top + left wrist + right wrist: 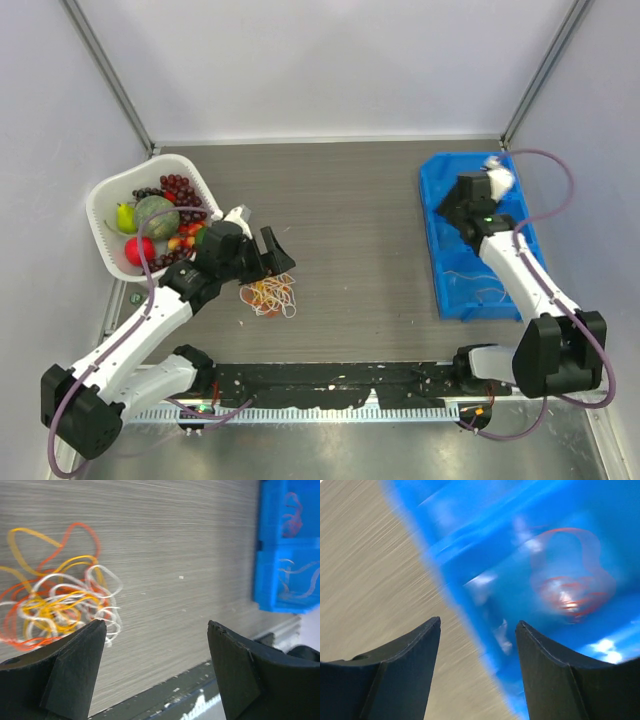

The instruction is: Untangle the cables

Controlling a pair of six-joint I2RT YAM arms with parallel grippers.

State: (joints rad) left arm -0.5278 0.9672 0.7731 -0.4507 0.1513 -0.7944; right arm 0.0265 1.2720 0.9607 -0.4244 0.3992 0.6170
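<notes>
A tangle of thin orange, yellow, red and white cables (270,294) lies on the table left of centre; in the left wrist view the cables (55,607) are at the left. My left gripper (278,253) is open and empty just above and beside the tangle, also seen in the left wrist view (156,625). My right gripper (448,205) is open and empty over the left edge of a blue tray (452,275). In the right wrist view (478,622) a red cord (570,577) lies in the tray. White cords (295,575) lie in the tray's nearer compartment.
A white basket (104,235) of fruit stands at the left, behind my left arm. The blue tray (285,545) occupies the right side. A black strip (330,382) runs along the near table edge. Grey walls enclose the table.
</notes>
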